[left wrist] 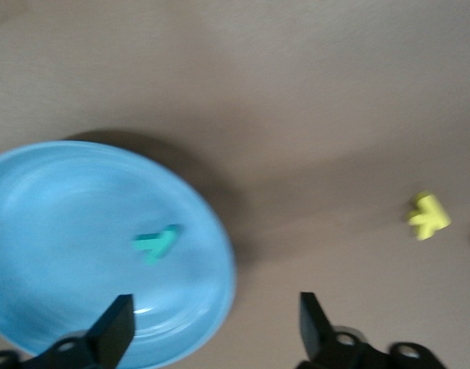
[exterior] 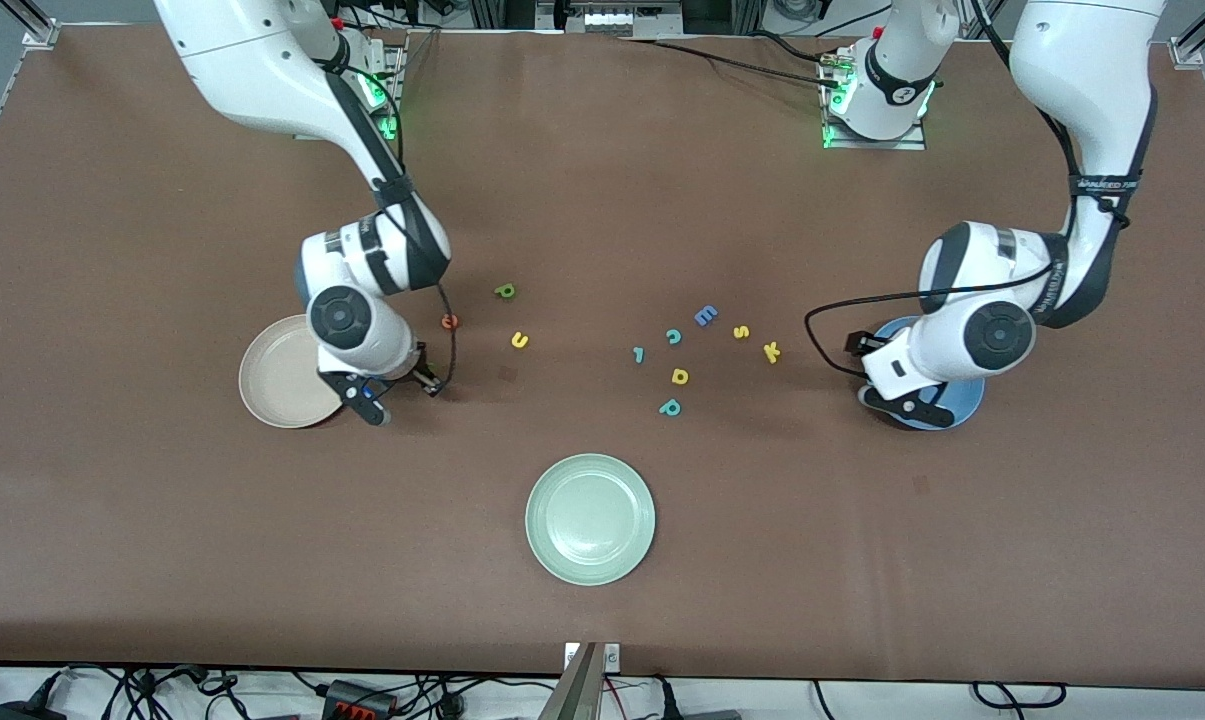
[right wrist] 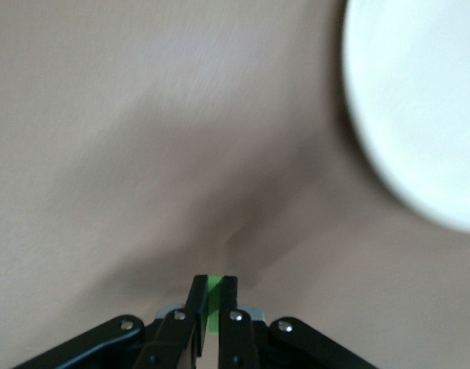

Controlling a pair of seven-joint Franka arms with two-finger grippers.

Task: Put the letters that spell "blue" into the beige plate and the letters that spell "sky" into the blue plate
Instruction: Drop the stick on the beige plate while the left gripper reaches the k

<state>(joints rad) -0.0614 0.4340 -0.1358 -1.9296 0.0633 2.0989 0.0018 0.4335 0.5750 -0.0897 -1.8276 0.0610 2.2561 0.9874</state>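
Observation:
My right gripper (exterior: 394,392) hangs over the table beside the beige plate (exterior: 277,385), shut on a thin green bar letter (right wrist: 214,296). The light green b (exterior: 504,291), orange e (exterior: 449,321) and yellow u (exterior: 519,341) lie on the table farther from the front camera than that gripper. My left gripper (left wrist: 217,300) is open with nothing in it, over the edge of the blue plate (left wrist: 81,254). A teal y (left wrist: 156,244) lies in that plate. The yellow s (exterior: 741,332) and yellow k (exterior: 772,351) rest on the table beside the blue plate (exterior: 962,400).
Mid-table lie a blue m (exterior: 705,316), teal c (exterior: 673,336), a small teal letter (exterior: 638,354), a yellow d-like letter (exterior: 679,376) and a teal p (exterior: 670,407). A pale green plate (exterior: 590,518) sits nearer the front camera.

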